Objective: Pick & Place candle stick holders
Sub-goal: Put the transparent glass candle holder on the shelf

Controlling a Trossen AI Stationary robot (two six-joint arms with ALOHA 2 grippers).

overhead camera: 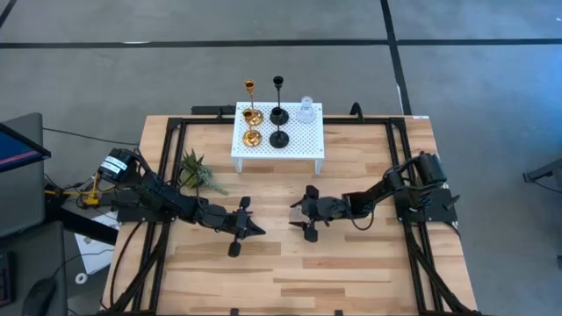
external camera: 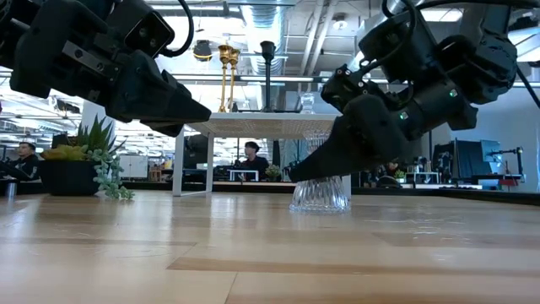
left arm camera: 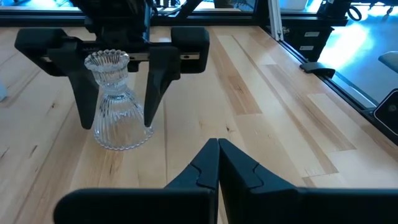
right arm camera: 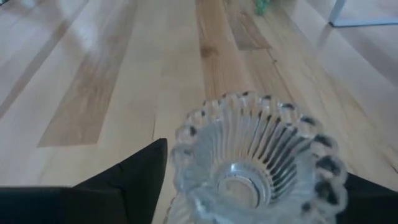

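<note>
A pale wooden table (overhead camera: 351, 263) fills the high view, with a white perforated stand (overhead camera: 299, 140) at upper centre carrying two gold holders (overhead camera: 251, 127), two black holders (overhead camera: 278, 118) and one clear glass holder (overhead camera: 306, 110); a small green plant (overhead camera: 198, 172) sits left of the stand.

The other clear glass candle stick holder (left arm camera: 116, 102) stands upright on the table at centre frame in the high view, where it is almost lost between the fingers of the right gripper (overhead camera: 309, 218). In the left wrist view those fingers are spread wide on either side of it, and I cannot be sure whether either one touches the glass; they look released, not clamped.

The risk from here is a glancing contact: ribbed glass is slick and the neck narrows, so if one finger meets it first while closing, the piece could tip or skate across the wood. Lifting with a loose hold could let it slip and break.

The left gripper (overhead camera: 239, 230) waits just left of centre, fingers pressed together, grasping nothing.
</note>
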